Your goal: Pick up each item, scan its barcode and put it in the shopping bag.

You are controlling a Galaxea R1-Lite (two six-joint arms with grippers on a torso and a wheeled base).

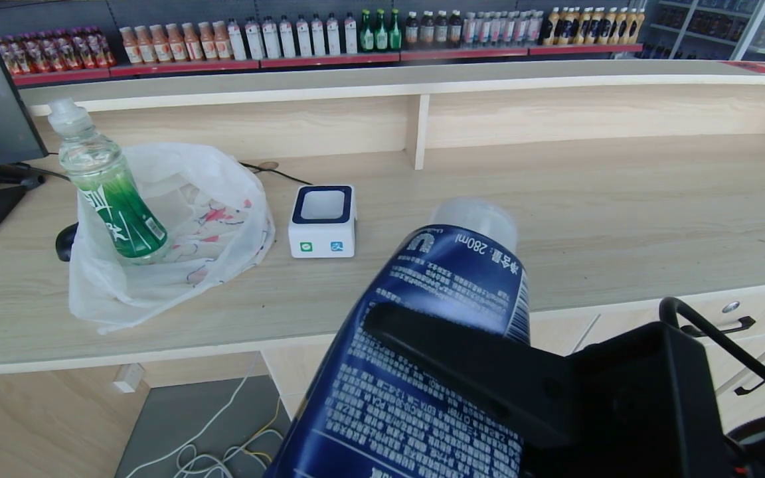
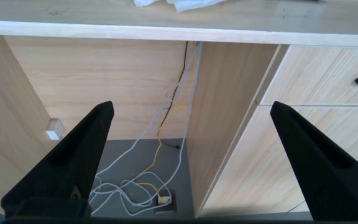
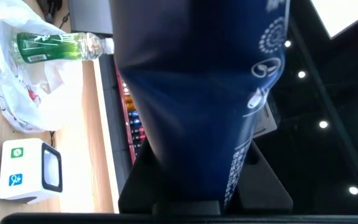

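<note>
Dark-blue bottle (image 1: 449, 272), clamped in the right gripper (image 1: 422, 338), tilts at the near right of the white scanner (image 1: 322, 221), likely readying its barcode. A green bottle (image 1: 113, 199) stands in the shopping bag (image 1: 223, 192) at left. The left gripper (image 2: 191, 106) hangs wide open at the counter's front edge.

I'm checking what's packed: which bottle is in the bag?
The green-labelled bottle, tilted in the white bag; the blue bottle is in the right gripper.

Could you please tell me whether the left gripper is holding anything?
No, the left gripper is open, with only loose cables showing between its fingers.
</note>
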